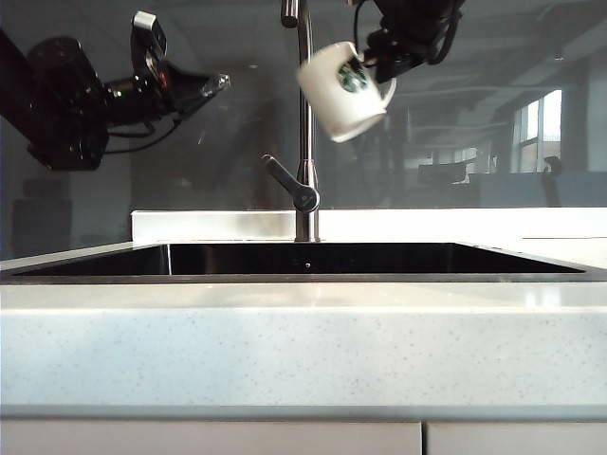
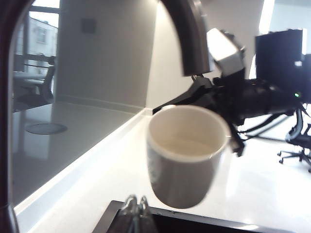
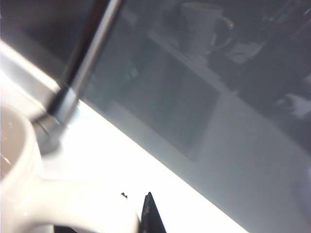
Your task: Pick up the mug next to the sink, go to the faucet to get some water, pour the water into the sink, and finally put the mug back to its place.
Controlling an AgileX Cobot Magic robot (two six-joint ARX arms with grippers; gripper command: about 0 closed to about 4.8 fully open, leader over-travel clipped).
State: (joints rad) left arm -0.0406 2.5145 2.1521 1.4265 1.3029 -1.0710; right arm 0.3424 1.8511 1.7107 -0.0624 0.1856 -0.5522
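Note:
The white mug (image 1: 343,90) with the green logo hangs tilted high over the sink (image 1: 313,258), close beside the steel faucet (image 1: 305,142). My right gripper (image 1: 384,62) is shut on its handle (image 3: 73,204), and one dark finger (image 3: 149,216) shows beside it. In the left wrist view the mug (image 2: 187,155) sits just under the faucet's spout end (image 2: 189,39), its mouth open toward the camera. My left gripper (image 1: 220,83) hovers at the upper left, apart from the faucet. Its fingertips (image 2: 137,204) are pressed together with nothing between them.
The faucet's lever (image 1: 283,178) juts out low on the pipe. A pale stone counter (image 1: 303,351) runs along the sink's front, with a white ledge (image 1: 209,224) and a dark glossy wall behind. A sink corner (image 2: 194,224) shows below the mug.

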